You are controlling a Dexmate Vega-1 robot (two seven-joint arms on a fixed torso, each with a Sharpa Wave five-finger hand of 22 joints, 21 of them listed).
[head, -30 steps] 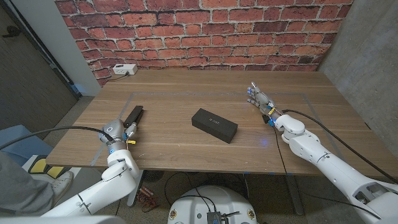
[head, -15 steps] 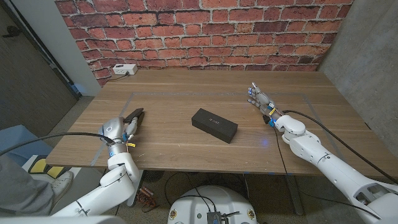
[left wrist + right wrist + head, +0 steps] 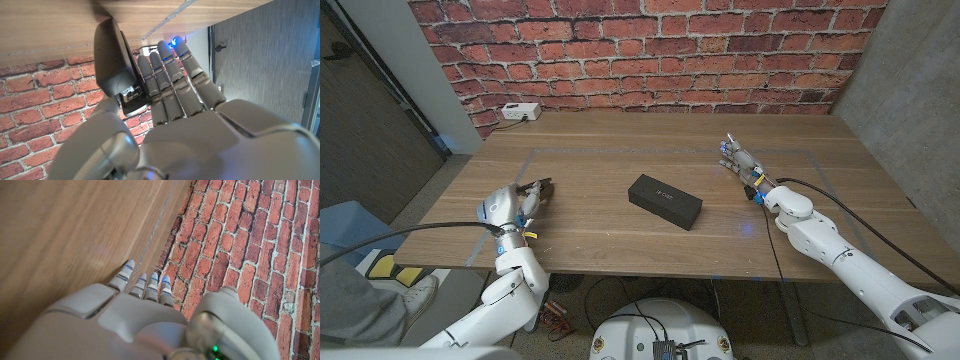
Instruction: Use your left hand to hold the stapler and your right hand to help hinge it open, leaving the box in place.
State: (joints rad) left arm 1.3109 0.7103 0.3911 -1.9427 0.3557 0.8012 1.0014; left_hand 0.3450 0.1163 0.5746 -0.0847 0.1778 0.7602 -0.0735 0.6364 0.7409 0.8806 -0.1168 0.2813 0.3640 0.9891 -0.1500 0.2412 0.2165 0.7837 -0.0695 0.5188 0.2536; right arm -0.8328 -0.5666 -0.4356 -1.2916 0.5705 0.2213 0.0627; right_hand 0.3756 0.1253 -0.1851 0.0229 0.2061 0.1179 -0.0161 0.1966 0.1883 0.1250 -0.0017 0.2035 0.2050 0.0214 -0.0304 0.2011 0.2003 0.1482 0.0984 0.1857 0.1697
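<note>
Two hands are seen in the head view. The left hand [image 3: 510, 205] is at the table's [image 3: 620, 240] near-left part with the stapler [image 3: 536, 188] taken up in it, the stapler's far end poking out toward the box [image 3: 665, 201]. The box lies at mid-table, well apart from both hands. The right hand [image 3: 740, 161] is held over the right side, fingers straight and apart, nothing in it.

In the left wrist view the stapler [image 3: 114, 62] is pinched between the thumb and the fingers [image 3: 165, 85], which are laid along its side; its tip is well in from the table edge [image 3: 60, 25].

In the right wrist view the right hand [image 3: 125, 315] is open over bare wood, fingers extended.

Risk, as judged: the grip looks shallow, so the stapler could be twisted out or dropped when the right hand pulls on it. The box could be knocked if the right arm is swept across low.
</note>
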